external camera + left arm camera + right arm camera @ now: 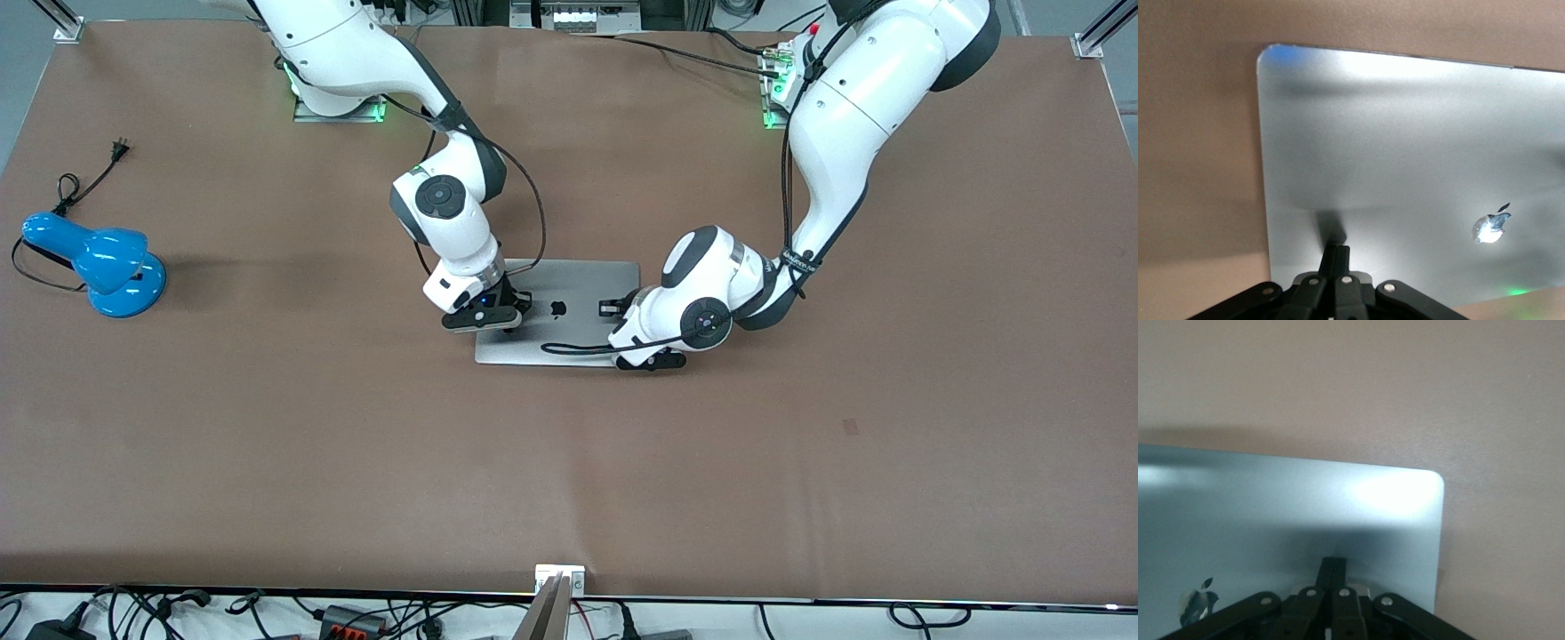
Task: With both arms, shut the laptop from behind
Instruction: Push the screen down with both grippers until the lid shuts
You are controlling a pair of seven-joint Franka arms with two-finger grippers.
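The space-grey laptop [578, 284] lies shut and flat in the middle of the table, its lid up and the apple logo [558, 308] showing. My right gripper [514, 307] is shut, fingertips down on the lid at the end toward the right arm. My left gripper [612, 308] is shut too, resting on the lid at the end toward the left arm. In the left wrist view the closed left gripper [1336, 250] touches the lid [1405, 147] near its edge. In the right wrist view the right gripper [1333, 563] presses the lid [1305, 507] close to a rounded corner.
A blue desk lamp [98, 262] lies on the brown table [569, 480] toward the right arm's end, its black cord and plug [118, 149] trailing farther from the front camera. A metal bracket [559, 578] sits at the table's front edge.
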